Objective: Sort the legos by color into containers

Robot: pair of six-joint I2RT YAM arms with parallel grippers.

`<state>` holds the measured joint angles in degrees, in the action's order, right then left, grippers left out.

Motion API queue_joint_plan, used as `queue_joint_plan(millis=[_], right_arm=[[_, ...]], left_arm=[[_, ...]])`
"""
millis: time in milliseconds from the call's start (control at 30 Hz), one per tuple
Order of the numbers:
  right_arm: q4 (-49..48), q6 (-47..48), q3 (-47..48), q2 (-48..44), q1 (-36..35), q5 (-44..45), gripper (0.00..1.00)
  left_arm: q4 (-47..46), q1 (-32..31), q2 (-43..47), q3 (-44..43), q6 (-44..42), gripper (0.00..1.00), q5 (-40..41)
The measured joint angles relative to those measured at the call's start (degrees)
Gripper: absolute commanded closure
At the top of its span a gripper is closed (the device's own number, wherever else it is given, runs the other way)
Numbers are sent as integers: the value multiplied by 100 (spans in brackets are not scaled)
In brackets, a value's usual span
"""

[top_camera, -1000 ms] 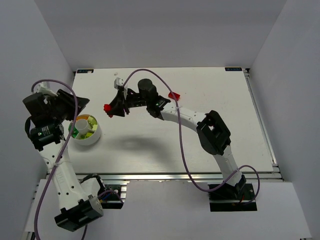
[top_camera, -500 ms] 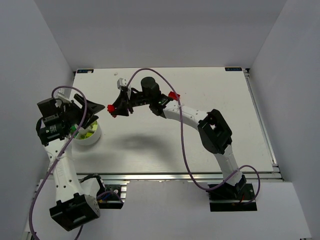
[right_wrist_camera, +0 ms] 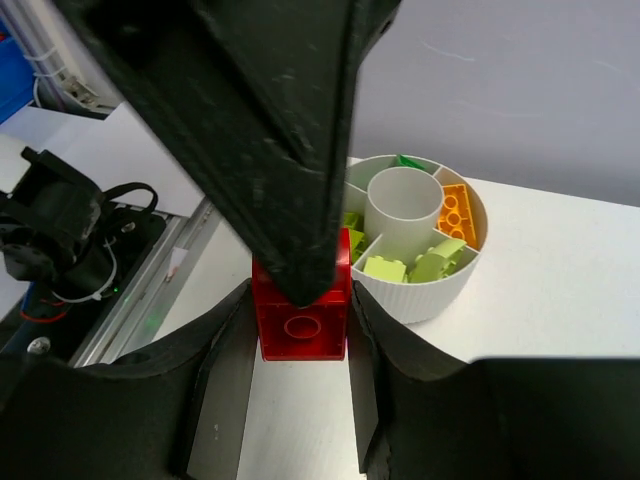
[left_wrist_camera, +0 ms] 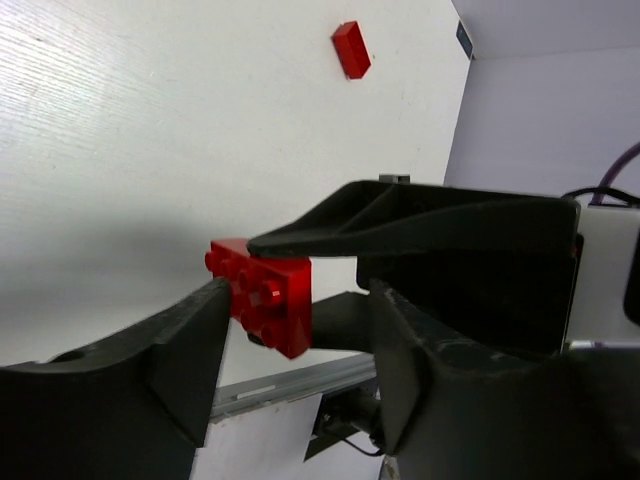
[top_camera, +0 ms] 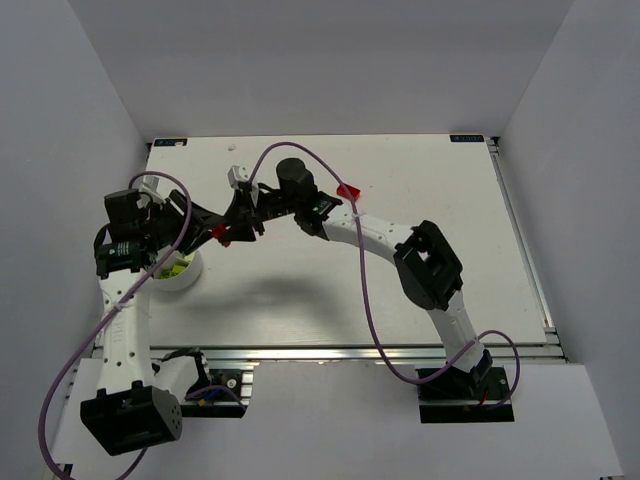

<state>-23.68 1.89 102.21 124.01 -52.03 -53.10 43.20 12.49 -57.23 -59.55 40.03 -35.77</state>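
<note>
My right gripper (top_camera: 233, 226) is shut on a red brick (top_camera: 219, 235) and holds it above the table, just right of the white divided dish (top_camera: 183, 276). In the right wrist view the red brick (right_wrist_camera: 300, 322) sits between my fingers, and the dish (right_wrist_camera: 425, 285) holds lime green, orange and dark green bricks. My left gripper (top_camera: 207, 226) is open, with its jaws on either side of the same brick (left_wrist_camera: 268, 297); one finger (left_wrist_camera: 190, 345) is close beside it. A second red brick (top_camera: 348, 190) lies on the table further right and also shows in the left wrist view (left_wrist_camera: 351, 48).
The left arm (top_camera: 130, 245) reaches over the dish and hides most of it from above. A small white camera sits on the right gripper. The table's near edge is an aluminium rail (top_camera: 330, 352).
My left gripper has swung right from above the dish to the red brick held by my right gripper. The right gripper has shifted slightly with the brick.
</note>
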Motion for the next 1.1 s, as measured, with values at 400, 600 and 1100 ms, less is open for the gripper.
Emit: queue_joint_plan(millis=[400,600,1100], right_arm=[[37,-35,-96,-164,-9,-221,100],[24,-52,-153,-175,4,-262,100],[79,-136,-389,-251,52,-341,25]], left_arm=[[37,-94,-37,11,-28,45,179],[55,-271,-46,17,-70,51,192],[105,-588,-197,81,-87,96,332]])
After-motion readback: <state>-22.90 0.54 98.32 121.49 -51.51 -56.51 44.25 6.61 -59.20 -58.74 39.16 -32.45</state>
